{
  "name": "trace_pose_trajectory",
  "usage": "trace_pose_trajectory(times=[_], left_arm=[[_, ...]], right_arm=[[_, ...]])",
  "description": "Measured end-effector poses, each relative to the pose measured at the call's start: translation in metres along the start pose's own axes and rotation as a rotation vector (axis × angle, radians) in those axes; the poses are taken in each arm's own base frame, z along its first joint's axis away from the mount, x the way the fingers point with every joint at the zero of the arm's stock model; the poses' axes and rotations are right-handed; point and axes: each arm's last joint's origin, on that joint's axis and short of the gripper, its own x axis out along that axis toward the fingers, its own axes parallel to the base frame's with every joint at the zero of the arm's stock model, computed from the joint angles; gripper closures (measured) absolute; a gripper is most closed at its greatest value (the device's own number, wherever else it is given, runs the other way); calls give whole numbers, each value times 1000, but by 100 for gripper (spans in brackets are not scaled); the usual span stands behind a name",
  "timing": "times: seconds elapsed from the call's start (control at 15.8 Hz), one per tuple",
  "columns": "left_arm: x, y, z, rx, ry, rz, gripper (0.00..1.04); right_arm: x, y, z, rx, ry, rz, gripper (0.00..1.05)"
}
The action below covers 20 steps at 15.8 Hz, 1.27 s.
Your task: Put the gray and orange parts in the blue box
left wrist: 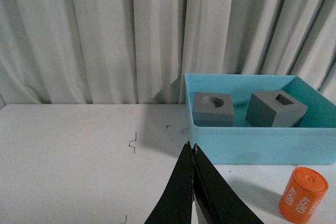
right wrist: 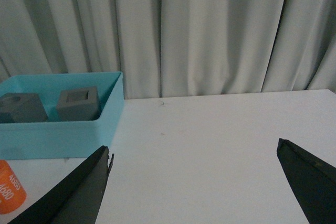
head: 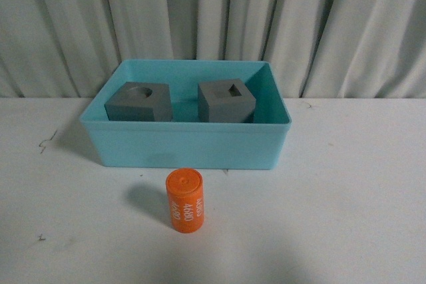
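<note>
Two sets of fingers to start from. Left fingers (left wrist: 181,192) pinched together, tips touching, nothing between them, hanging over the counter (left wrist: 68,156). Right fingers (right wrist: 79,192) spread wide, empty as well.

Moving out from there: orange cylinder (head: 184,199) out on the counter, just in front of the near wall of the blue box (head: 186,154), apparently standing on end, white digits running along its side. Shows up at the edge of both wrist views, so roughly between the two arms. Inside the box already: both gray blocks, round-hole one (head: 138,103) toward the robot's left, square-hole one (head: 226,101) toward its right, close but apart. So only the orange piece to go, by the look of it.

Tips for the pickup, just my read:
- Go with the right fingers, since already open, or open the left ones before coming down.
- Come straight down over the top and straddle the round side evenly.
- Close on the middle rather than near the rim, so no squirting out or tipping over.
- Lift clear above the near wall before moving forward, no dragging over the edge.
- Aim for the gap between the gray blocks or wherever box floor shows, lower it, then let go rather than dropping from height.

Can't tell how slippery that plastic is, so close gently and check the hold before lifting.
</note>
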Motion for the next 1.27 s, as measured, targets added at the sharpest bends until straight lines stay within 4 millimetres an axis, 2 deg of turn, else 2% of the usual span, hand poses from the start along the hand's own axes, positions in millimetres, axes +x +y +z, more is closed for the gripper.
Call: trace_pose_trajectory(times=[0.25,0.38,0.57,0.63,1.02,1.08,1.14,1.21,1.27], left_arm=[[-4,0,0,0,-2,0,103],[-14,0,-5,0,25,1,103],[-15,0,-4,0,14,0,103],[-15,0,-3,0,12,0,85],[-15,0,-3,0,11,0,6],[-15,0,-3,0,12,0,8],[-15,0,-3,1,11,1,7],[-15,0,-3,1,10,0,7],[-15,0,-3,1,11,0,7]], right_arm=[[0,0,0,0,0,0,6],[0,0,0,0,0,-1,6],[0,0,0,0,-1,0,6],[0,0,0,0,-1,0,6],[0,0,0,0,-1,0,6],[0,0,-2,7,47,-9,6],[4,-1,-1,72,327,-66,6],[19,-6,6,104,419,-88,6],[43,-14,22,111,390,-78,6]])
